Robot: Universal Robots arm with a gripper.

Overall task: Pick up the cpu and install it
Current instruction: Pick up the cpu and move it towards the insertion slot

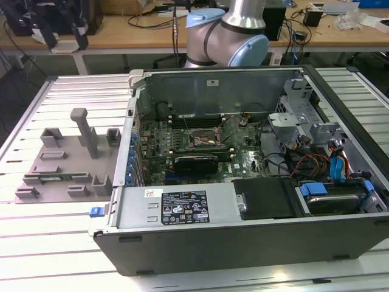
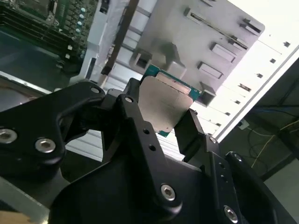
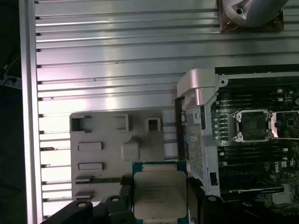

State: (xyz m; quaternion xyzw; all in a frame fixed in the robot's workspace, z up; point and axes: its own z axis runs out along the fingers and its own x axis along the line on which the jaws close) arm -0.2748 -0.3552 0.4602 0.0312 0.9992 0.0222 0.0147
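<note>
A slatted metal table [image 3: 103, 51] spreads beneath the claw [image 3: 160, 198], gleaming under bright light. Beyond the claw, past the table's edge, dark floor [image 2: 285, 154] shows with loose cables [image 2: 259, 154].

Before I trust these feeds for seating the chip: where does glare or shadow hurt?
Second wrist view: the table beyond the tray blown out white, the cpu evenly lit. First wrist view: glare streaks on the table. Exterior view: the socket sits shadowed inside the case.

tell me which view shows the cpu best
The first wrist view: the cpu faces the camera flat, nearly all its metal top showing, clamped in the gripper. The second wrist view shows the cpu tilted, its lower part hidden behind the gripper.
</note>
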